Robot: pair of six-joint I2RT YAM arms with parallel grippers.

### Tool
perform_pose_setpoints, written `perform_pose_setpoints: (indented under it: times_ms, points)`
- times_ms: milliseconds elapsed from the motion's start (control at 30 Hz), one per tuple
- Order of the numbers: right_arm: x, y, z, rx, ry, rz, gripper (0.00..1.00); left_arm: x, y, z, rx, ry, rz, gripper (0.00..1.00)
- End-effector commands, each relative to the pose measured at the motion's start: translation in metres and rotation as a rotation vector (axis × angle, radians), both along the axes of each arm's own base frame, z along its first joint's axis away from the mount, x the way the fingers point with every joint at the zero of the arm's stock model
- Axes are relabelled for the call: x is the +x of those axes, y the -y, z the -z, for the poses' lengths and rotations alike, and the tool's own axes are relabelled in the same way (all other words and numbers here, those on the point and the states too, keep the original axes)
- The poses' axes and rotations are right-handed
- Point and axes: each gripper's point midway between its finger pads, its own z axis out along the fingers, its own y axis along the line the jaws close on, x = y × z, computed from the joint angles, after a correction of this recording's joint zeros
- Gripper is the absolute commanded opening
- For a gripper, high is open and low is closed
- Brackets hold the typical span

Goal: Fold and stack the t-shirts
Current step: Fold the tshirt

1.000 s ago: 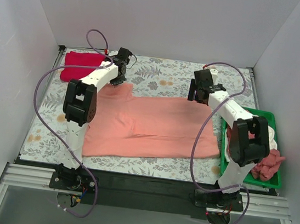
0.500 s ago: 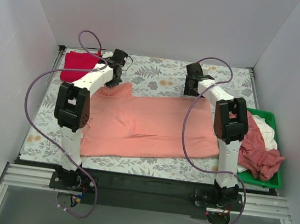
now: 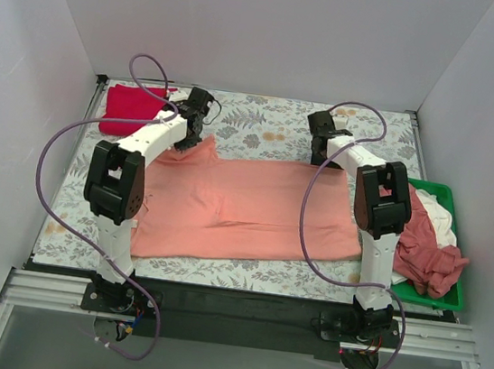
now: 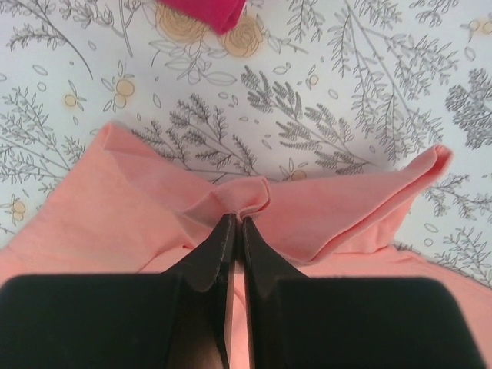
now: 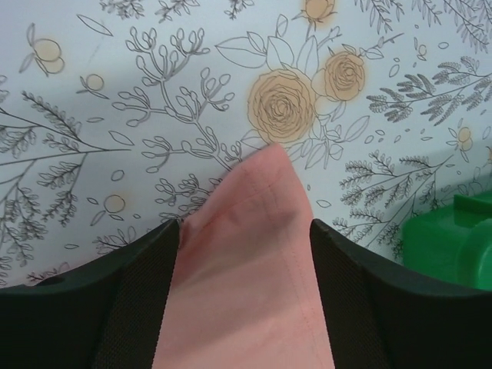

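A salmon-pink t-shirt [image 3: 244, 204] lies spread across the floral table cover. My left gripper [image 3: 190, 136] is shut on a pinched fold of its far-left edge; the left wrist view shows the fingers [image 4: 219, 250] together with cloth [image 4: 323, 215] bunched at their tips. My right gripper [image 3: 323, 156] is open at the shirt's far-right corner; in the right wrist view the pink corner [image 5: 254, 254] lies between the spread fingers [image 5: 142, 277]. A folded red t-shirt [image 3: 135, 103] lies at the far left corner.
A green bin [image 3: 446, 300] at the right edge holds a heap of dark pink and white clothes [image 3: 426, 244]. White walls close in the table on three sides. Purple cables loop above both arms.
Both arms have shifted a little near the shirt's far edge. The left gripper has risen a little with the far-left edge, the right one has come down onto the far-right corner, uncovering the bin.
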Motion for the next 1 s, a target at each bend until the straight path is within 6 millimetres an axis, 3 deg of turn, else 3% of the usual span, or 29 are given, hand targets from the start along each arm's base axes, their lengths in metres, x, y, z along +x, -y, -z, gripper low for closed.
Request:
perform_pose_setpoints:
  times_ms: [0,367,700,967]
  points:
    - [-0.016,0.013,-0.007,-0.029,-0.015,0.038,0.72,-0.011,-0.004,-0.032,0.016,0.066,-0.026,0.0]
    - [0.004,0.009,-0.009,-0.044,-0.001,0.028,0.34,-0.026,-0.009,-0.027,0.033,0.051,-0.046,0.0]
    - [-0.006,0.009,-0.002,-0.042,-0.042,0.02,0.01,-0.031,-0.01,-0.033,0.022,0.062,-0.057,0.0]
    - [-0.013,0.009,-0.027,-0.016,-0.004,0.013,0.01,-0.052,-0.015,-0.042,0.004,0.07,-0.117,0.0]
